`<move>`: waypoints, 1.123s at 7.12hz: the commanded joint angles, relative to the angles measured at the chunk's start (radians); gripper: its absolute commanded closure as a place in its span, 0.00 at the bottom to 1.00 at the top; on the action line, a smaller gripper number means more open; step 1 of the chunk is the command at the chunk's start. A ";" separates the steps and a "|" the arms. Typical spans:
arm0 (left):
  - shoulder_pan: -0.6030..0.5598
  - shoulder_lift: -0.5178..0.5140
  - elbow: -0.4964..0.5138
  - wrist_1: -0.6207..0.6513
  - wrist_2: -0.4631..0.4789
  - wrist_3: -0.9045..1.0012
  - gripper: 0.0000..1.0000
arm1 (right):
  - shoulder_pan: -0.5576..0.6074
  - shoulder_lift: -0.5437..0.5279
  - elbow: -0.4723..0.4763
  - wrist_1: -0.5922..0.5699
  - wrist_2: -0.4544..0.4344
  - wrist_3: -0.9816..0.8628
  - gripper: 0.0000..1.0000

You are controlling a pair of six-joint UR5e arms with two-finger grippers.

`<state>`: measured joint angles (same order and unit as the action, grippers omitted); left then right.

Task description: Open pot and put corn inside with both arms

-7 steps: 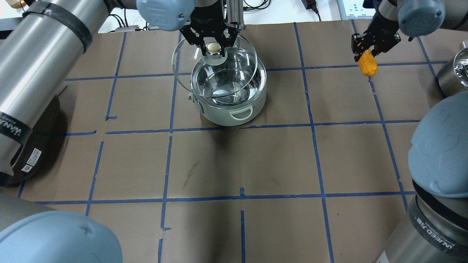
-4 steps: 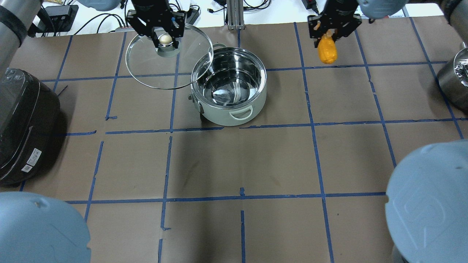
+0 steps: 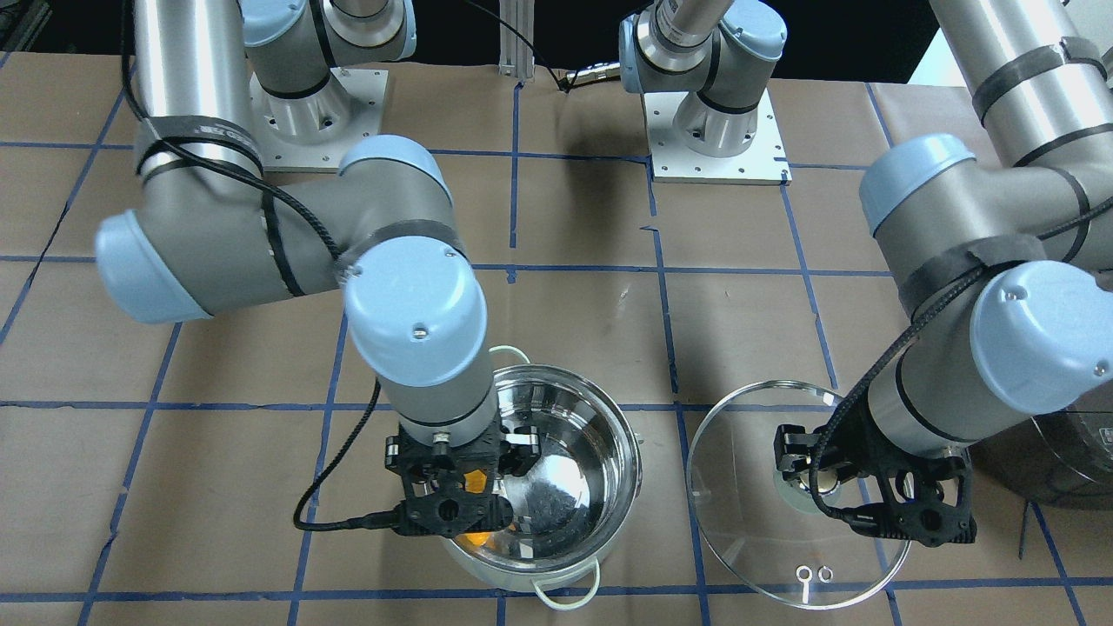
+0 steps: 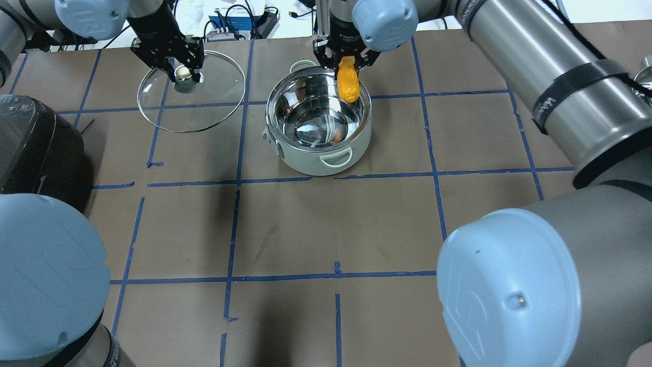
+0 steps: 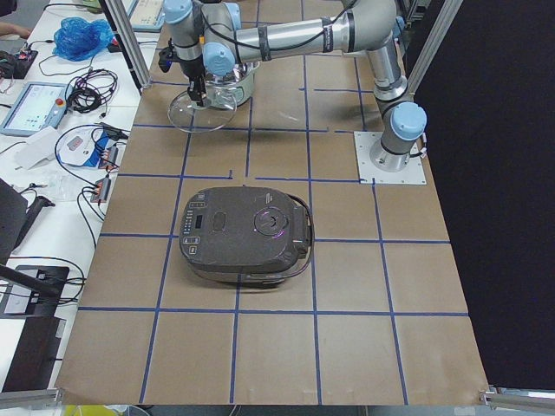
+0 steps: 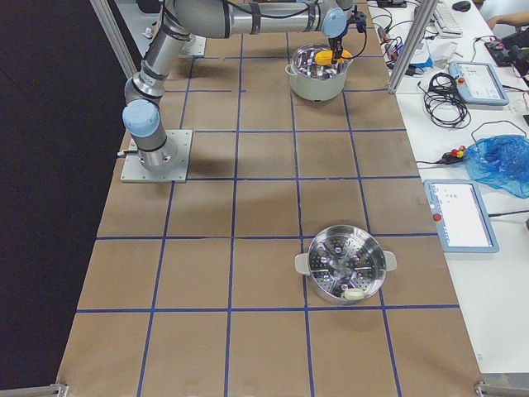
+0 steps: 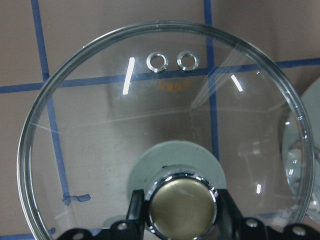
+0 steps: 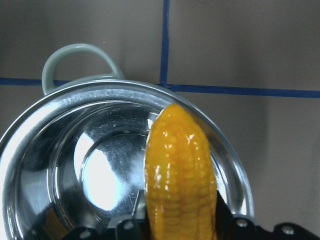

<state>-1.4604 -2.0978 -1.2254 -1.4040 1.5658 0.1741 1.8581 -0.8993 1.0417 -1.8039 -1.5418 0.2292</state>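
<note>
The steel pot (image 4: 305, 163) stands open at the table's far middle; it also shows in the front view (image 3: 613, 426) and the right wrist view (image 8: 50, 115). My right gripper (image 4: 347, 62) is shut on the yellow-orange corn (image 4: 348, 85), which hangs point down over the pot's far right rim, above the inside. The corn shows in the right wrist view (image 8: 180, 175). My left gripper (image 4: 182, 71) is shut on the knob (image 7: 182, 205) of the glass lid (image 4: 204, 109), held left of the pot and clear of it. The lid does not touch the table.
A dark rice cooker (image 4: 30, 137) sits at the table's left edge, near the lid. A second steel pot with a steamer insert (image 6: 345, 265) stands far off on the right side. Blue tape lines grid the brown table cover (image 4: 331, 229).
My left gripper has carried the lid left, off the pot. My right gripper has carried the corn left from the table's right side to over the pot's rim.
</note>
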 commanded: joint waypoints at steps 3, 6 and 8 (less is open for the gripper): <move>0.049 -0.057 -0.144 0.198 -0.038 0.067 0.99 | 0.055 0.076 0.084 -0.122 0.011 0.053 0.94; 0.051 -0.064 -0.183 0.232 -0.049 0.104 0.99 | 0.058 0.074 0.100 -0.133 0.011 0.035 0.00; 0.051 -0.064 -0.200 0.241 -0.047 0.117 0.89 | 0.056 0.004 0.084 -0.126 0.006 0.036 0.00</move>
<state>-1.4100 -2.1611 -1.4152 -1.1686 1.5184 0.2864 1.9155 -0.8532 1.1357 -1.9354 -1.5322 0.2654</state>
